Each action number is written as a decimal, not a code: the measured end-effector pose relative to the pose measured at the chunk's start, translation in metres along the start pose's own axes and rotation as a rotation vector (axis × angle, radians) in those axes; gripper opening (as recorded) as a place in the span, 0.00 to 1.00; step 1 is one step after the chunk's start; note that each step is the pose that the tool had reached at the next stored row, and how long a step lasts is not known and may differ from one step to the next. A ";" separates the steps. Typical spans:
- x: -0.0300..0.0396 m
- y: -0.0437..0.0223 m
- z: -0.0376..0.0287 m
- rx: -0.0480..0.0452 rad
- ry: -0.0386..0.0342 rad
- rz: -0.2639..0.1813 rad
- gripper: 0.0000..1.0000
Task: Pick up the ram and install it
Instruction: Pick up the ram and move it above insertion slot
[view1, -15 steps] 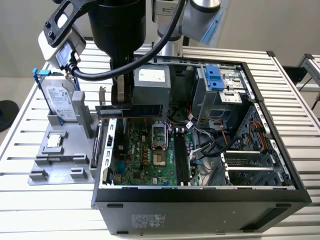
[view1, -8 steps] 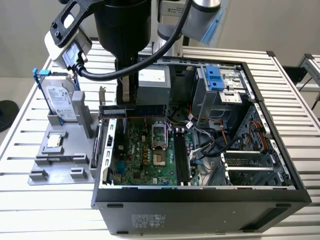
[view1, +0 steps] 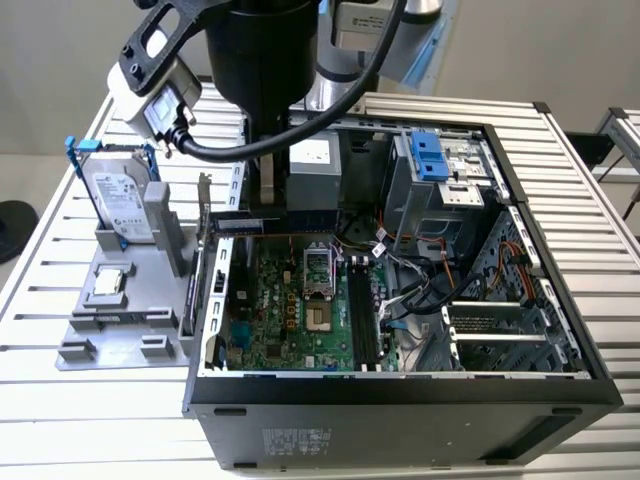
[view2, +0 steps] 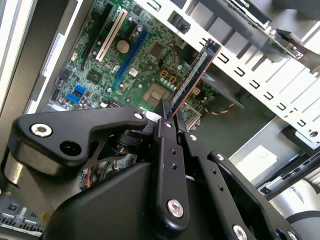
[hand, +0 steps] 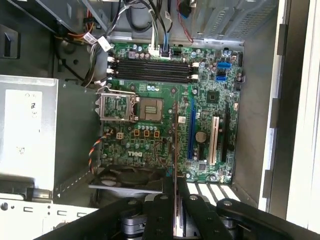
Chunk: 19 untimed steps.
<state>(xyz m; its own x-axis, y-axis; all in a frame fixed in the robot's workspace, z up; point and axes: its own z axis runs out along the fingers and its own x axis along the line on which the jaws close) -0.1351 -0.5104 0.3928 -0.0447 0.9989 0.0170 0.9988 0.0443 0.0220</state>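
My gripper (view2: 172, 117) is shut on the ram (view2: 192, 77), a long, narrow bluish-dark stick that juts out from between the two black fingers. In the first wrist view the ram (hand: 175, 150) is edge-on, a thin line running from the gripper (hand: 175, 192) out over the green motherboard (hand: 215, 80). The black memory slots (hand: 150, 70) lie at the board's far side, apart from the stick. In the exterior view the arm hangs over the back of the open computer case (view1: 400, 400), above the motherboard (view1: 290, 310) and well off the slots (view1: 362, 320).
On the exterior view's left, a grey fixture (view1: 110, 340) holds a silver hard drive (view1: 120, 200) in a blue-handled bracket and a small square processor chip (view1: 108, 283). Inside the case are cable bundles (view1: 420, 290), a drive cage (view1: 440, 180) and the processor socket (hand: 150, 107).
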 end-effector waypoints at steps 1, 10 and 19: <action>0.0000 0.0014 -0.0001 0.0001 -0.0002 0.000 0.00; -0.0006 0.0131 0.0002 0.0000 -0.0001 0.000 0.00; -0.0011 0.0234 0.0004 0.0000 -0.0001 0.000 0.00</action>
<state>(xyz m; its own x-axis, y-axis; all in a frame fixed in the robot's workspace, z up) -0.1116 -0.5104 0.3929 -0.0447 0.9989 0.0170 0.9988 0.0443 0.0220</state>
